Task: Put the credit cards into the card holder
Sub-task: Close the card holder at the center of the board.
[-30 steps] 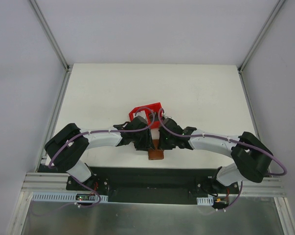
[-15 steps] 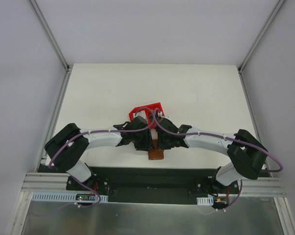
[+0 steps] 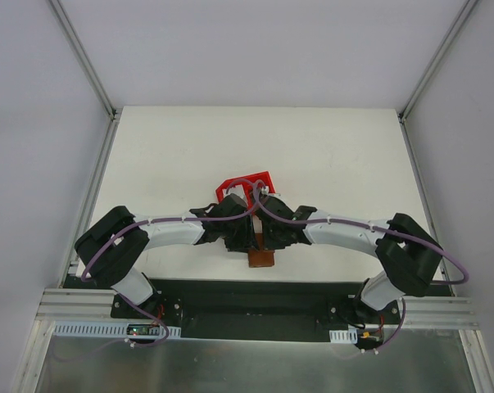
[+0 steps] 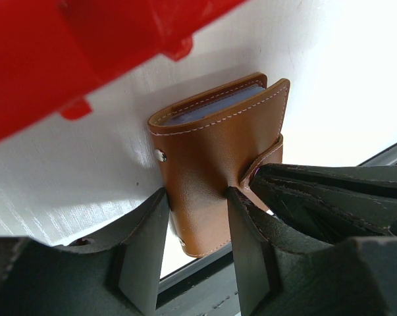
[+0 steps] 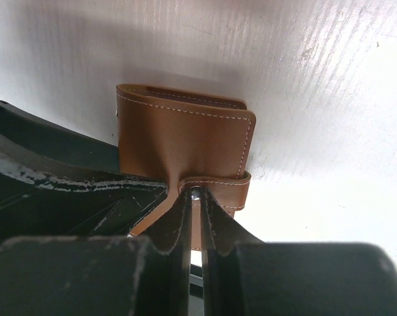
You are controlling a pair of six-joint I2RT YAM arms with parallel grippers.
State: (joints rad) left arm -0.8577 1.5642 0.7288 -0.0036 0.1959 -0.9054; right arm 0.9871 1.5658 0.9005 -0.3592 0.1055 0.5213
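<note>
At the white table's (image 3: 328, 164) near edge, beside the red plastic bin (image 3: 245, 182), you are holding the small brown leather-like folding card holder (image 4: 218, 151) in both claws.
Your left gripper (image 4: 195, 224) is steadying it and your right gripper (image 5: 195, 204) is pinching its clasp strap (image 5: 218, 181), with pale blue-grey credit cards (image 4: 211, 108) showing inside. It is probably light, soft and slick, so favour the stitched edges.

White arm links (image 3: 174, 233); black joints (image 3: 107, 250); purple cables (image 3: 463, 268).

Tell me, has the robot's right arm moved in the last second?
Yes. Its elbow has shifted left, away from the right edge of the table, turning the right gripper slightly on the card holder.
</note>
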